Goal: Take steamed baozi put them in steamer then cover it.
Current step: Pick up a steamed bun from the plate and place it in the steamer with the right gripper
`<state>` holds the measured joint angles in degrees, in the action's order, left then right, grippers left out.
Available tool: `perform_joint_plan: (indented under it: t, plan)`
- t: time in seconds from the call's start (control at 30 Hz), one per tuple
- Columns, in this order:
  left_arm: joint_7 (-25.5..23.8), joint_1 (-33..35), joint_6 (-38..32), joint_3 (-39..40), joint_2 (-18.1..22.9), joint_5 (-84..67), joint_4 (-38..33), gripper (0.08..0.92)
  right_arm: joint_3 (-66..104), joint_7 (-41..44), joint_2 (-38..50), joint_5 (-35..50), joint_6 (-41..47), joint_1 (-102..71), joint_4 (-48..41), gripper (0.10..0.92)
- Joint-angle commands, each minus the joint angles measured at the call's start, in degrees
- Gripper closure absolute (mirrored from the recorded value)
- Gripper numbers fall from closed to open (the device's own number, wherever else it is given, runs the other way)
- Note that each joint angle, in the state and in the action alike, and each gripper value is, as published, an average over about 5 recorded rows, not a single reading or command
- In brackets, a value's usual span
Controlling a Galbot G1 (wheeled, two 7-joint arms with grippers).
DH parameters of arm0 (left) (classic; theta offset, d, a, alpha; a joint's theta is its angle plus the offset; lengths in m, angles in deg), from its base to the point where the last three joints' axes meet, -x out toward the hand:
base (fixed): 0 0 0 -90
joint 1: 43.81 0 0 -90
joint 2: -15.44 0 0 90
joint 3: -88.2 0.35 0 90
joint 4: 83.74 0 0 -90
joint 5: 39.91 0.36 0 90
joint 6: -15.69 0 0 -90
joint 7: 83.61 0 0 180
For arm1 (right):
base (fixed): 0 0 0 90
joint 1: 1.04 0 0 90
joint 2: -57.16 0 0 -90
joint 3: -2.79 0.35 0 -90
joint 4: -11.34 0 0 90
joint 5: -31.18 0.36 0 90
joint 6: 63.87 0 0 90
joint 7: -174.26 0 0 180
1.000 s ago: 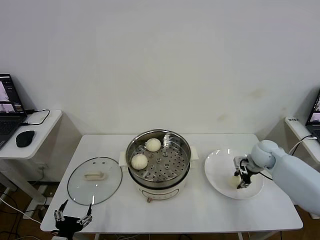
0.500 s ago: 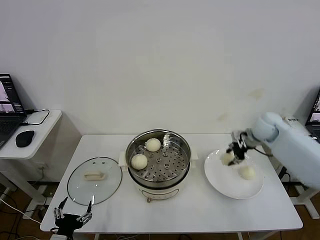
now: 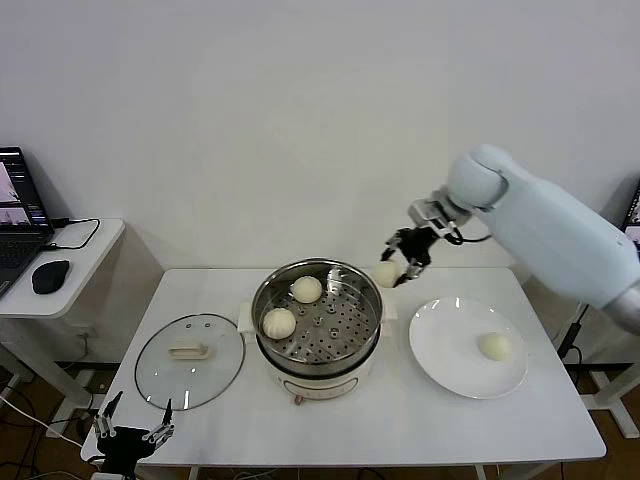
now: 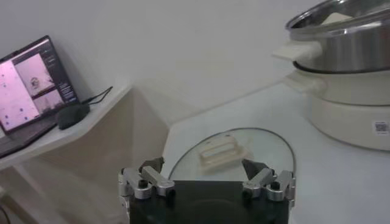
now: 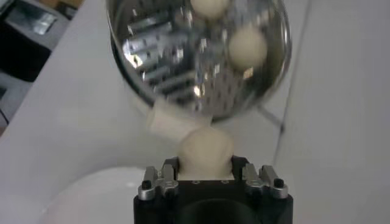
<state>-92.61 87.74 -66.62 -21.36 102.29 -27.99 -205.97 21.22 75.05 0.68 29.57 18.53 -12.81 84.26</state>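
Note:
My right gripper [image 3: 400,262] is shut on a cream-white baozi [image 3: 386,274] [image 5: 206,149], held in the air just beyond the right rim of the steamer [image 3: 372,290] [image 5: 137,103]. Two baozi lie on the perforated tray, one at the back [image 3: 306,289] and one at the left [image 3: 279,323]. A further baozi [image 3: 494,346] rests on the white plate [image 3: 440,350]. The glass cover [image 3: 222,375] [image 4: 271,149] lies flat on the table left of the steamer. My left gripper [image 3: 128,436] [image 4: 206,182] is open, low at the table's front left corner, near the cover.
A side desk at the left carries a laptop [image 3: 20,225] and a mouse [image 3: 49,276]. The steamer's white side handle [image 5: 170,119] sticks out below the held baozi. Another laptop edge [image 3: 633,228] shows at the far right.
My right gripper lifted a baozi off the plate and carried it up and left to the steamer's right rim. One baozi is left on the plate. The left arm has barely moved.

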Motion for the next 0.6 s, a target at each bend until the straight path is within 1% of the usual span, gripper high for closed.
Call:
perform_joint_plan:
  t: [0.03, 0.17, 0.33, 0.6]
  plan:
    - [0.09, 0.23, -0.07, -0.40, 0.20, 0.25, -0.32, 0.177, -4.93, 2.56, -8.50, -2.43, -18.47, 4.24, 1.51, 0.483]
    - [0.12, -0.11, -0.12, -0.54, 0.52, 0.20, -0.45, 0.177, -7.61, 2.86, -9.41, -2.94, -21.44, 4.46, 2.62, 0.482]
    - [0.03, -0.92, -0.09, -0.61, 1.10, 0.14, -0.51, 0.177, -8.28, 2.60, -11.65, -10.41, -26.29, 2.96, 3.68, 0.482]
    - [0.00, -1.02, -0.08, -0.76, 1.40, 0.04, -0.71, 0.177, -11.09, 1.37, -13.43, -12.42, -26.61, 0.82, 6.45, 0.482]
